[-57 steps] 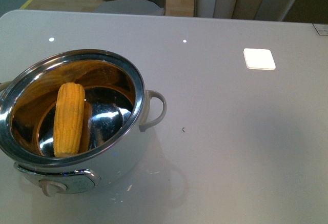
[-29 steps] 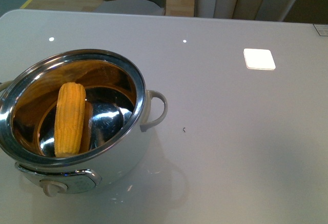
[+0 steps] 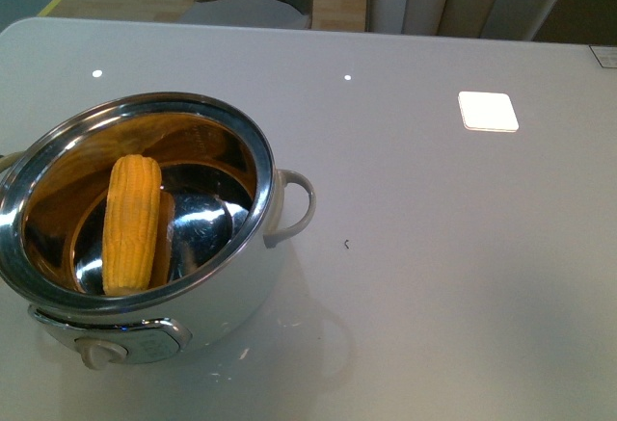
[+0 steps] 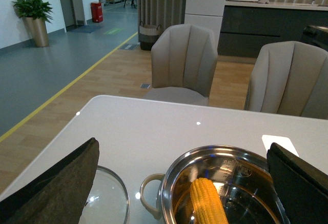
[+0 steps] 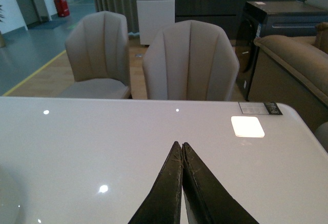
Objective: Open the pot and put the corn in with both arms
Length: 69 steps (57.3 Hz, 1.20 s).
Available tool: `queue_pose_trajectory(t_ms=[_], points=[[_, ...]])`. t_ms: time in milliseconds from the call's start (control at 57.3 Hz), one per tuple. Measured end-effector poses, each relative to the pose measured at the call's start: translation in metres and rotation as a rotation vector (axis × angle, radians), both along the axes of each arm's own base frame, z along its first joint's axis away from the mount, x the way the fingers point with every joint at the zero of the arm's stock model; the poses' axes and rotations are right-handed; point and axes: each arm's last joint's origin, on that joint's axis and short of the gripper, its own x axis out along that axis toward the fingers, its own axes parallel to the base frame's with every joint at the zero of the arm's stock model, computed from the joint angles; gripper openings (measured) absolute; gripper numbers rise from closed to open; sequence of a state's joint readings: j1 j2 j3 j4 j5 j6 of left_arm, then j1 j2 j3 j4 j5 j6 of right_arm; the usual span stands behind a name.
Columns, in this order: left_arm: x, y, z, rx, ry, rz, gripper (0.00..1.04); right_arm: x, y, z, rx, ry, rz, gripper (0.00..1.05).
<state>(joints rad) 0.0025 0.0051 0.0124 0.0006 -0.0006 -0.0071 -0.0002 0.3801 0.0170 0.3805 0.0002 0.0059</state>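
Pot (image 3: 145, 248) near front edge of surface (image 3: 434, 248), open. Corn (image 3: 131, 223) leans inside the bowl. Glass lid (image 4: 105, 198) flat beside pot. Left claw (image 4: 179, 183) spread wide, empty; right claw (image 5: 182, 183) pinched closed, empty, well clear of pot. Task looks done; next, retreat only.

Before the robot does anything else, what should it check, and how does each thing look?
1. Pot open: ok, no lid on it.
2. Corn inside the pot: ok, it leans on the steel inner wall.
3. Glass lid out of the way: ok, it lies on the table beside the pot.
4. Left gripper let go: ok, its fingers are wide apart with nothing between them.
5. Right gripper free: ok, fingers closed together, holding nothing, above bare table.
6. Arms clear of the pot: cannot tell, neither shows in the front view.
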Motion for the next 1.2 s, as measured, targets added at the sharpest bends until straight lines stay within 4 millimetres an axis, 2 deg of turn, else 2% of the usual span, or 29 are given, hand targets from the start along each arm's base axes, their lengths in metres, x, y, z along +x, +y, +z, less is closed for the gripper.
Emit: queue_pose_trajectory(t_ms=[559,698,925,1204], points=[[0.0,0.0,0.0,0.0,0.0,0.0,0.98,-0.014,0.0,0.0,0.0,0.001,0.0,0.02],[0.0,0.0,0.0,0.0,0.0,0.0,0.98,-0.024,0.0,-0.003,0.0,0.01,0.0,0.02],[0.0,0.0,0.0,0.0,0.0,0.0,0.98,-0.025,0.0,-0.003,0.0,0.005,0.0,0.02],[0.0,0.0,0.0,0.0,0.0,0.0,0.98,-0.025,0.0,-0.003,-0.001,0.004,0.0,0.56]])
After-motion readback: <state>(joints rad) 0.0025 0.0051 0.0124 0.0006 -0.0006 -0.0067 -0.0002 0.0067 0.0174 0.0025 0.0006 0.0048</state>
